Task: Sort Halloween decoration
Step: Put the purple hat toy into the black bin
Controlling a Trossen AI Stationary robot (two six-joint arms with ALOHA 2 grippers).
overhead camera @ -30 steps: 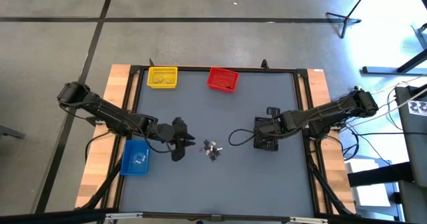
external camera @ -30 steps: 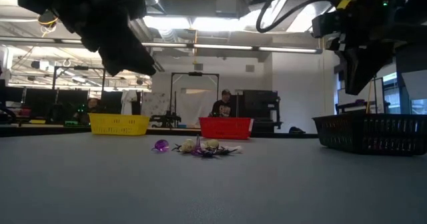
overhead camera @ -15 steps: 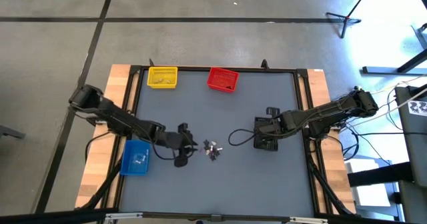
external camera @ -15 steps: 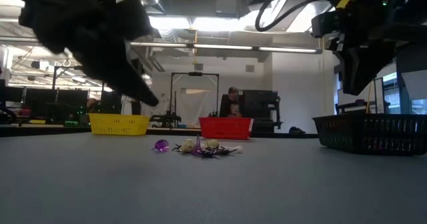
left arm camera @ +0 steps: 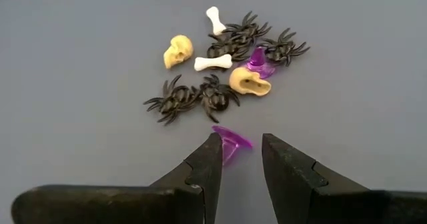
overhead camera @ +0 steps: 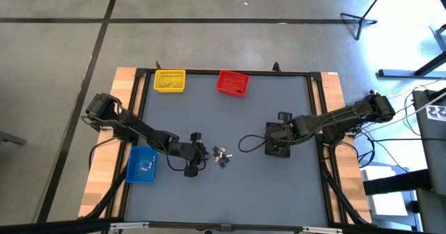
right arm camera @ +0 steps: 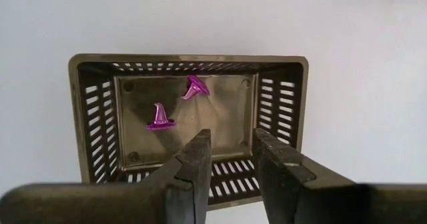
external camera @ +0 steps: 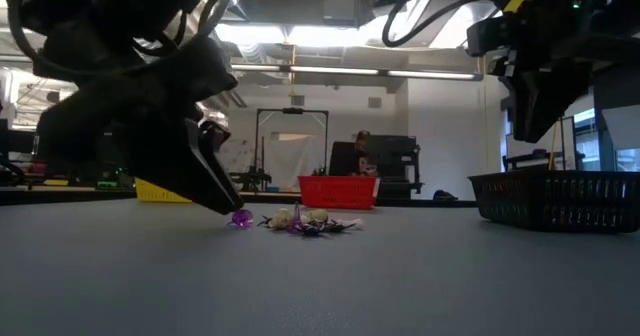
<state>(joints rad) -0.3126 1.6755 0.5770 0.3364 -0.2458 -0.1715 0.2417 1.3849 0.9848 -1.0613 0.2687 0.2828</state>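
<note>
With its fingers parted around a purple witch hat [left arm camera: 231, 143] at the near edge of the trinket pile [overhead camera: 221, 155] mid-table, the left gripper [left arm camera: 238, 159] looks ready to close and lift, while the right gripper [right arm camera: 228, 159] hangs open over the black bin [right arm camera: 189, 125].

- High view looks straight down on the whole table [overhead camera: 279, 192], both arms entering from the frame's sides.
- Low view sits at tabletop height, facing level across into the room; the trinkets [external camera: 300, 220] lie centre frame, shared with the high view.
- Left wrist view looks down, close on those trinkets.
- Right wrist view looks down, close into the black bin [right arm camera: 188, 124].
</note>
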